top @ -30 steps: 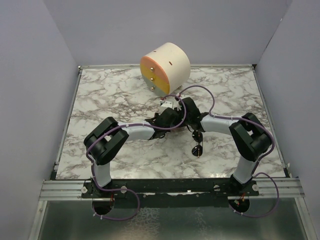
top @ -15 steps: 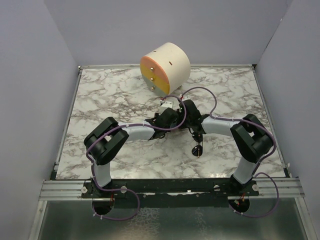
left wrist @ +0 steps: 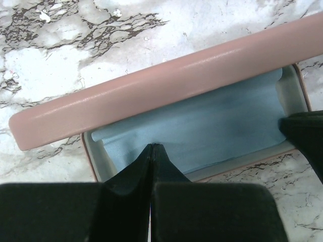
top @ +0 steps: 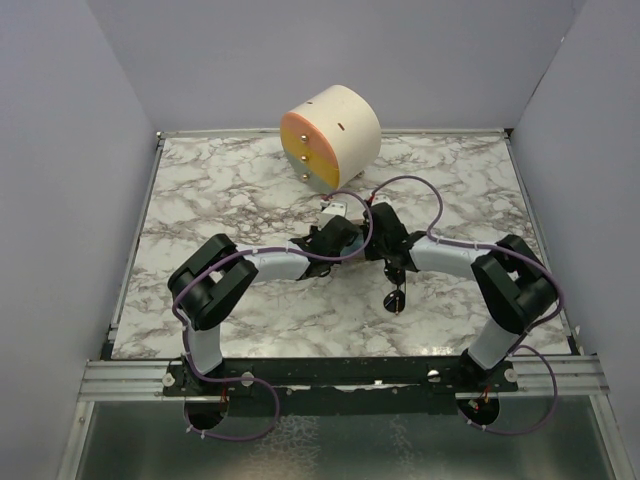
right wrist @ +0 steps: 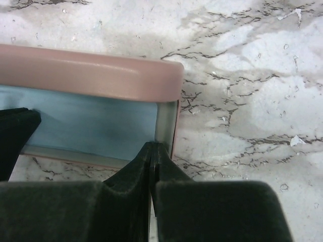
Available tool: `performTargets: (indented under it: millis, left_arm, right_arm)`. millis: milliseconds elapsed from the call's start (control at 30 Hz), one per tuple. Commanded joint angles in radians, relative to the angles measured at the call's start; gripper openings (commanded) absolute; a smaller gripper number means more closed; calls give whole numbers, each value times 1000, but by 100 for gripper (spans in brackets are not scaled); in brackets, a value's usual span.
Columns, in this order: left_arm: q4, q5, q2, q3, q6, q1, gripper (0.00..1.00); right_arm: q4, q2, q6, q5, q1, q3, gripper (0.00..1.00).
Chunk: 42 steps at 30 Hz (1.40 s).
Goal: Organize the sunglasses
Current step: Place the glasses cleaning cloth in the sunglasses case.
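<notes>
Both arms reach in to the middle of the marble table (top: 220,190), where their grippers meet over an open pink case (left wrist: 166,96).

Left gripper (left wrist: 152,147): jaws fully closed, finger against finger, nothing between them. The tips sit at the near rim of the case towards its left end, over the blue cloth (left wrist: 212,126) that lines the tray.

Right gripper (right wrist: 153,146): jaws likewise fully closed and holding nothing. The tips sit at the near corner of the case's right end, against the pale end wall. Whether either pair of tips actually presses on the case or the cloth cannot be told.

Only the cloth shows in the case, and the raised lid stands along the far side.

Sunglasses (top: 397,297): lying on the table outside the case, on the near side of the two grippers and a little to their right, just beside the right forearm. They are apart from both sets of jaws and touched by neither. Neither wrist view shows them.

A round cream container (top: 330,135) with an orange face stands at the far edge of the table, well apart from the arms.
</notes>
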Motion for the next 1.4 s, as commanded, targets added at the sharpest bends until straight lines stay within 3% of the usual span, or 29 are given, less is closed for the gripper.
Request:
performTargets:
  millis: [0,300,1167,1367]
  left_arm:
    - [-56,0,-5,-12,12,-5,0]
    - [-113,-51,-30,37,30,-23,7]
    - [-220,-125,-42,42,-15,-26,6]
    - [-182,-139,-104,13,13,-38,6]
  right_arm:
    - [15,-68,-20,2,0,-24,1]
    - [47,-75,-37,-64,0,-12,1]
    - [91,-53,-36,-91,22,-5,1]
    - [113,-91,-37,-84,25,-33,1]
